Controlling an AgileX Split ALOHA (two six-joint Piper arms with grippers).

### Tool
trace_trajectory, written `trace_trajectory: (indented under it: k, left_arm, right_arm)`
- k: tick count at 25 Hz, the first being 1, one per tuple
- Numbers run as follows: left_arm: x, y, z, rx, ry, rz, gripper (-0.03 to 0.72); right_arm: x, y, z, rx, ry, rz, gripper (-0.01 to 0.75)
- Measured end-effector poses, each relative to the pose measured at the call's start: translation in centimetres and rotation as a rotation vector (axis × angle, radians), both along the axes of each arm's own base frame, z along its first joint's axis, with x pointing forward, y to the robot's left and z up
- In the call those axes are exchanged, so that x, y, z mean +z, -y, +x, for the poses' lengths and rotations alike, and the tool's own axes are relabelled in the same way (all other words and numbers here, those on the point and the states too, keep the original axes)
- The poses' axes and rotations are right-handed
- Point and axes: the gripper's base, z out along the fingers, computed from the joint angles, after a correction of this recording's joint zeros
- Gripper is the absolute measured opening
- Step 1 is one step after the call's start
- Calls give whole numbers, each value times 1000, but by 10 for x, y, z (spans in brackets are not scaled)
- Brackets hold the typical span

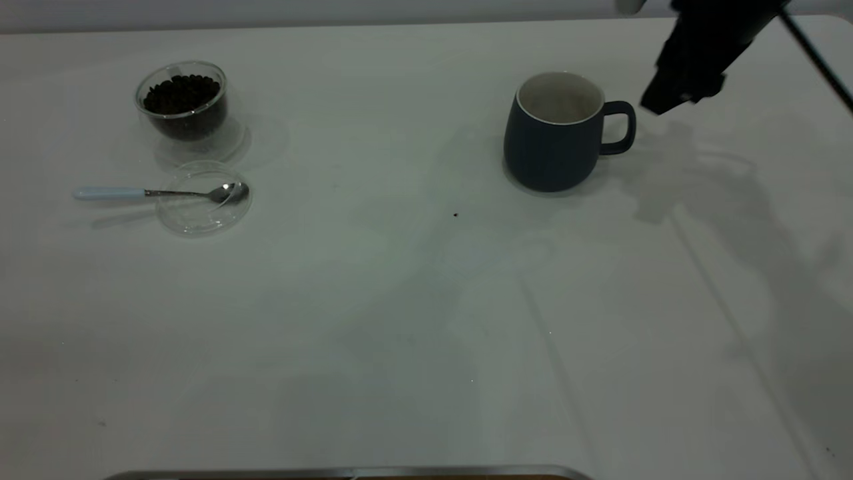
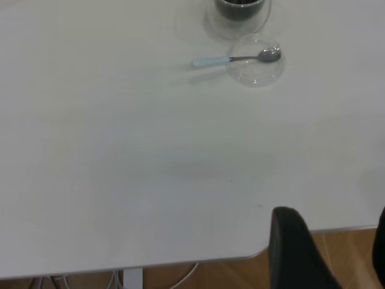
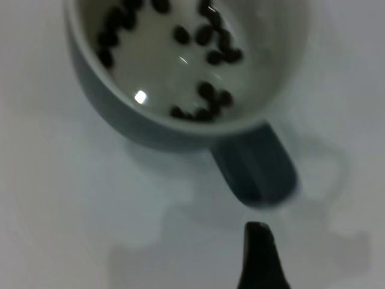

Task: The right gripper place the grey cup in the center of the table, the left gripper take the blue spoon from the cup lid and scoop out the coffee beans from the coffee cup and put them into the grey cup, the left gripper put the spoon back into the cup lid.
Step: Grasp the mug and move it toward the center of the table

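The grey cup (image 1: 553,137) stands upright on the table (image 1: 400,300), right of the middle at the back, with its handle towards the right arm. In the right wrist view it (image 3: 180,126) holds several coffee beans (image 3: 207,90). My right gripper (image 1: 670,100) hovers just beyond the handle, open and empty; one of its fingers (image 3: 260,259) shows. The coffee cup (image 1: 183,107), full of beans, stands at the far left. The blue spoon (image 1: 153,193) lies with its bowl on the cup lid (image 1: 203,198) in front of it. My left gripper (image 2: 334,241) is open over the table's edge, far from them.
One stray bean (image 1: 455,215) lies on the table left of the grey cup. A metal strip (image 1: 346,473) runs along the near edge. In the left wrist view the table's rounded corner (image 2: 252,256) and wooden floor show.
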Motion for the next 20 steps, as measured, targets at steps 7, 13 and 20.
trace_trajectory:
  k: [7,13,20]
  left_arm:
    - [0,0,0,0,0,0,387]
    - [0,0,0,1,0,-1,387]
    - [0,0,0,1,0,-1,387]
  right_arm:
    - [-19,-14,3,67,17,35,531]
    - [-27,-39,5,128,41,82,531]
    - [-29,-84,-1,208,58,149,531]
